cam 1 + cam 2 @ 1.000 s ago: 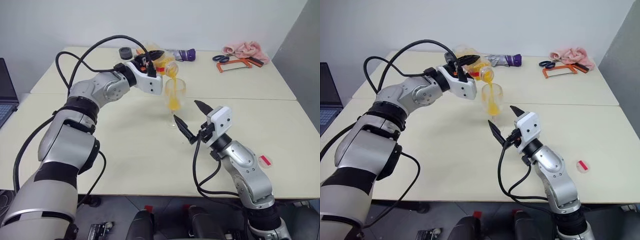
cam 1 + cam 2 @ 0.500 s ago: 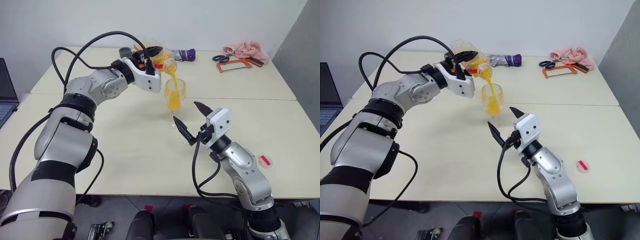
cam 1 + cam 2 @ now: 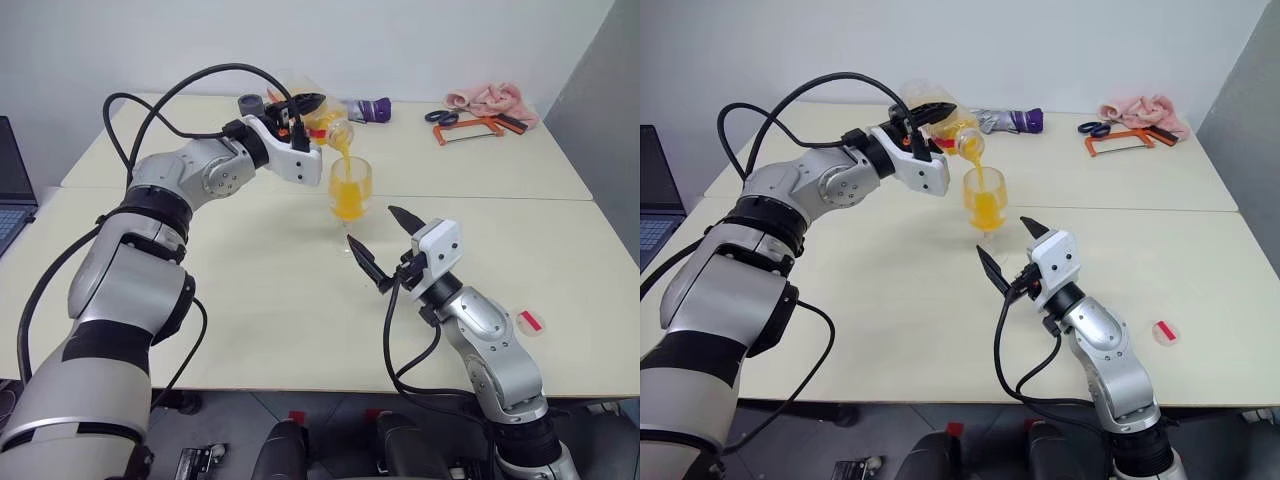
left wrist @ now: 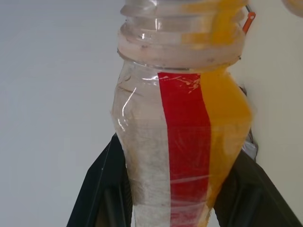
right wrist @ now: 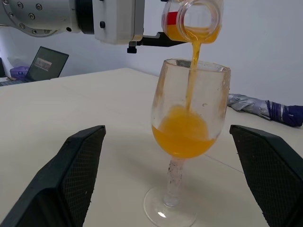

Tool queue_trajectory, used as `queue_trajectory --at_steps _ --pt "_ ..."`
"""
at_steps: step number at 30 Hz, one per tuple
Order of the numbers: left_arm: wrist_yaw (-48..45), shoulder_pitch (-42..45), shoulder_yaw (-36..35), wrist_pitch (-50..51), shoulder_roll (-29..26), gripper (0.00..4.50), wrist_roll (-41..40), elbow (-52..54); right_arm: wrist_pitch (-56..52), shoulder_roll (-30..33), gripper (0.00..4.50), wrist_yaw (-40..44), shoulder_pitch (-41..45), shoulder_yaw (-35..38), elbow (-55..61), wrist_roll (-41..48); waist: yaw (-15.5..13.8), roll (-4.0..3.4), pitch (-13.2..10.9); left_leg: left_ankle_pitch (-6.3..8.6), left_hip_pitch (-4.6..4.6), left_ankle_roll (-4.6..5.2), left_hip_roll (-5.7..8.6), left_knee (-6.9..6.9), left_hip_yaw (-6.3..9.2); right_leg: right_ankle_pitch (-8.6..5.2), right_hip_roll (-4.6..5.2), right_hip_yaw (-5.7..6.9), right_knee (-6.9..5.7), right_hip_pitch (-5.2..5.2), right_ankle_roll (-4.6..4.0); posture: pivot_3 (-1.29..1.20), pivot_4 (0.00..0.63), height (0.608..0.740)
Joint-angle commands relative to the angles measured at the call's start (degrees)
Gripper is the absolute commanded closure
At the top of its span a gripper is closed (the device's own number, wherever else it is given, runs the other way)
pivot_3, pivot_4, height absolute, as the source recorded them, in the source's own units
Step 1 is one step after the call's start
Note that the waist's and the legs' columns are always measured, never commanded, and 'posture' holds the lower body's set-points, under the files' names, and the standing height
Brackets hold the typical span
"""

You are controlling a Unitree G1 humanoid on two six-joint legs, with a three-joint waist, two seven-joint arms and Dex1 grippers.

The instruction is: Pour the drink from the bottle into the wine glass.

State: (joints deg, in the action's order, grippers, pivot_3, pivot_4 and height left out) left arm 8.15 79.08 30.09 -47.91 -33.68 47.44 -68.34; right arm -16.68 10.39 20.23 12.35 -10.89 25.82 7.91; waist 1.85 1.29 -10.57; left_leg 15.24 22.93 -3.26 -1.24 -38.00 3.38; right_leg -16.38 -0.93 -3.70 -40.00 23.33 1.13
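The bottle (image 3: 326,124) is clear plastic with a red label strip, and it is tilted mouth-down over the wine glass (image 3: 350,192). My left gripper (image 3: 308,112) is shut on the bottle, its black fingers (image 4: 100,189) on either side of the body. The orange drink (image 5: 193,52) runs in a thin stream from the bottle's mouth (image 5: 191,19) into the glass bowl (image 5: 185,135), which is partly full. The glass stands upright on the table. Just in front of the glass my right gripper (image 3: 373,226) stands open; its fingers (image 5: 75,175) flank the stem without touching it.
At the back of the far table lie a folded grey-and-purple umbrella (image 3: 366,108), a grey roll (image 3: 250,104), scissors (image 3: 440,116), an orange hacksaw (image 3: 468,128) and a pink cloth (image 3: 487,97). A small red round piece (image 3: 530,321) lies near my right arm. A laptop (image 3: 10,180) is at the left edge.
The level of the drink in the wine glass has risen while the stream keeps flowing. Both arms have held their places.
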Motion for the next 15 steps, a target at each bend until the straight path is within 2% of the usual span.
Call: queue_trajectory --at_steps 1,15 --pt "1.3 2.5 -0.2 0.0 -0.9 2.79 -0.2 0.2 1.3 -0.3 0.00 0.1 0.0 -0.1 0.9 0.2 0.0 0.00 0.0 0.00 0.00 0.00 0.00 0.00 0.00 0.00 0.00 -0.01 0.00 0.00 0.00 0.00 0.150 0.740" --pt "2.0 3.6 0.7 0.3 -0.7 2.79 0.5 -0.2 1.2 -0.5 0.00 0.1 -0.1 -0.5 0.9 0.1 0.0 0.00 0.0 0.00 0.00 0.00 0.00 -0.01 0.00 0.00 0.00 0.00 -0.01 0.00 0.00 0.00 0.150 0.740"
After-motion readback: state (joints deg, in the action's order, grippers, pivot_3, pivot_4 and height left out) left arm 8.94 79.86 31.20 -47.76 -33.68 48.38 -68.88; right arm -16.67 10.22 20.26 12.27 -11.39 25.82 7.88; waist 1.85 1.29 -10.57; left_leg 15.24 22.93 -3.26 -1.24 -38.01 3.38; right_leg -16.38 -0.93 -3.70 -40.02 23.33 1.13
